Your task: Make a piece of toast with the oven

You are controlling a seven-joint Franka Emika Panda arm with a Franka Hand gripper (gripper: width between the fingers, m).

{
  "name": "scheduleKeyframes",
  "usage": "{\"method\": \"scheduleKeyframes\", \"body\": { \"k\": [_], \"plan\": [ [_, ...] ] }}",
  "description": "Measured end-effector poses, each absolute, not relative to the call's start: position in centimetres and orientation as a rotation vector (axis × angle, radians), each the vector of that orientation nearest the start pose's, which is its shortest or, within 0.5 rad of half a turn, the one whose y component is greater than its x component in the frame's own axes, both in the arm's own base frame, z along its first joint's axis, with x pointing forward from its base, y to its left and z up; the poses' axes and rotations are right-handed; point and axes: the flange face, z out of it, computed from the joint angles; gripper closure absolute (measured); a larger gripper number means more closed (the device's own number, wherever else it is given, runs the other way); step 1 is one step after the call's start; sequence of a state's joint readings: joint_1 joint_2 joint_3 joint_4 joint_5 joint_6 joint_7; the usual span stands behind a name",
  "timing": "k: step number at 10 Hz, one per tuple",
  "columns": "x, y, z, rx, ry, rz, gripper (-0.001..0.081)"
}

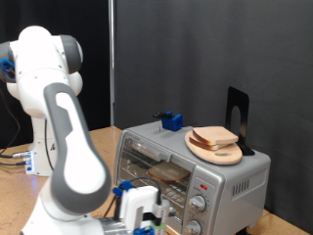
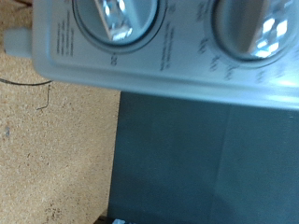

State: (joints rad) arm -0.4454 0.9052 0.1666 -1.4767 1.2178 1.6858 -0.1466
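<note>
Now: one oven (image 1: 186,166), two knobs (image 2: 250,28), two bread slices (image 1: 216,138) on top; gripper (image 1: 144,217) nearby, jaws' state unclear.

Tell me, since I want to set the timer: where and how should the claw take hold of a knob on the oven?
Probably grip a knob across its raised middle bar, coming straight at the oven front panel. The bar gives two flat sides for the fingers; the round rim would likely slip. The claw sits close before the knobs; the wrist view shows two.

There is one oven (image 1: 191,174) with two round knobs (image 2: 120,21). Two slices of bread (image 1: 216,137) sit on one round board (image 1: 207,151). One more slice (image 1: 168,172) is inside.
</note>
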Motion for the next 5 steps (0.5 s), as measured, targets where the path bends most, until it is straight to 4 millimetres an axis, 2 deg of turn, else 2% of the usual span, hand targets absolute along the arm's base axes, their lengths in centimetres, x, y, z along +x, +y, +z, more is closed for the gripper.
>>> {"method": "scheduleKeyframes", "body": {
  "k": [3, 5],
  "plan": [
    [65.5, -16.8, 17.9, -1.598, 0.725, 0.297, -0.0002],
    [64.9, -17.1, 18.2, -1.596, 0.731, 0.296, -0.0002]
  ]
}}
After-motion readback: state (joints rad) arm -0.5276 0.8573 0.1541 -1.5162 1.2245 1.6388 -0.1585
